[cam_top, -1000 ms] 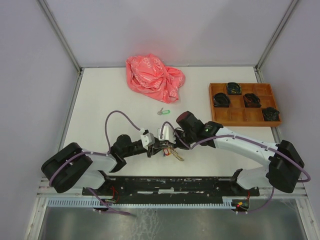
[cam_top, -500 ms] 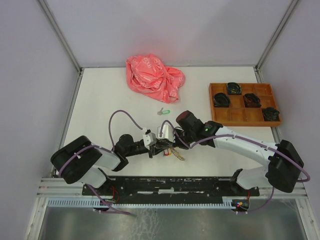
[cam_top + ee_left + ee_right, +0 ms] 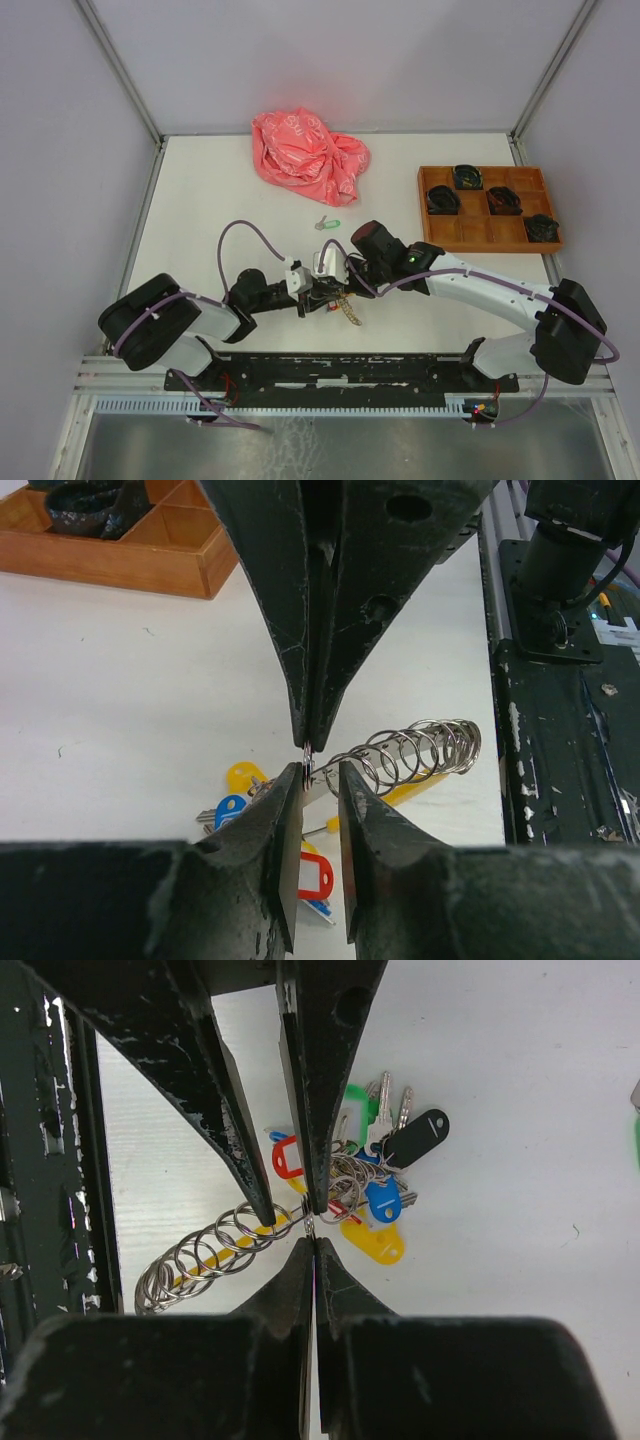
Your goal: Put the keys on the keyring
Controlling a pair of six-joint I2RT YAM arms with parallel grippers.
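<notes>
My right gripper (image 3: 313, 1241) is shut on a small silver keyring (image 3: 311, 1225) just above the table, near the front edge. That ring ends a coil of linked rings (image 3: 420, 748). My left gripper (image 3: 322, 772) faces it with its jaws a little apart, one finger on each side of the coil's end, and I see no grip. Below them hangs a bunch of keys with yellow (image 3: 375, 1243), blue, black and green tags, and a red tag (image 3: 313, 872) beside it. One key with a green tag (image 3: 327, 224) lies alone farther back.
A crumpled pink bag (image 3: 308, 146) sits at the back of the table. A wooden compartment tray (image 3: 487, 232) with black items stands at the right. The black base rail (image 3: 340, 368) runs along the near edge, on the near side of the grippers.
The left arm has shifted slightly, its jaws have narrowed a little around the coil's end, and the coil has swung a bit. The right gripper stays shut on the ring.
</notes>
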